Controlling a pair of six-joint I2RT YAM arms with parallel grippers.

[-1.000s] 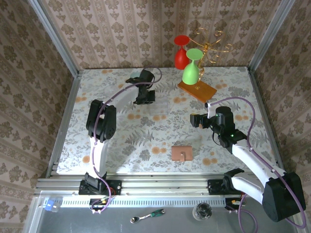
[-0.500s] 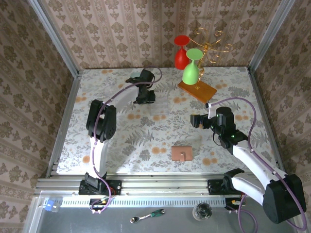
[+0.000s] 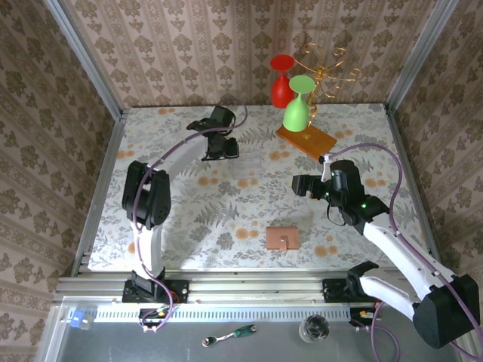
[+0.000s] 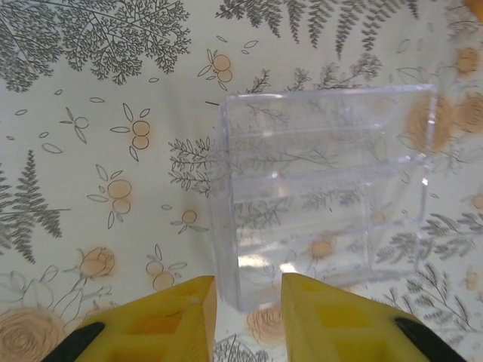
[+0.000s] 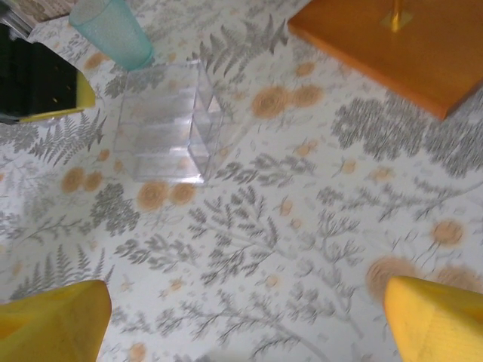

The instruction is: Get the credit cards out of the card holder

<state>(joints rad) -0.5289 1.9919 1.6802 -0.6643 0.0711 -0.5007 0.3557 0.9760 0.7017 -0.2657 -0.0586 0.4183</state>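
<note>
A white bench (image 3: 189, 219) cover printed with grey ferns and orange blossoms carries a tan-brown card holder (image 3: 282, 238), a colourless clear box (image 4: 324, 204), a teal cup (image 5: 113, 30) and an orange-brown wooden base (image 5: 385, 49). A red glass (image 3: 281, 79) and a green glass (image 3: 299, 105) flank a gold rack (image 3: 326, 64). The left hand (image 4: 245, 309) and right hand (image 5: 245, 320) are yellow-fingered. Beige damask wallpaper (image 3: 189, 45) surrounds the scene.

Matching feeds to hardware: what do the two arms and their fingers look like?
Left arm and right arm: white links, black joints, with purple cables looping alongside. Left fingers and right fingers are yellow blocks with black parts.
</note>
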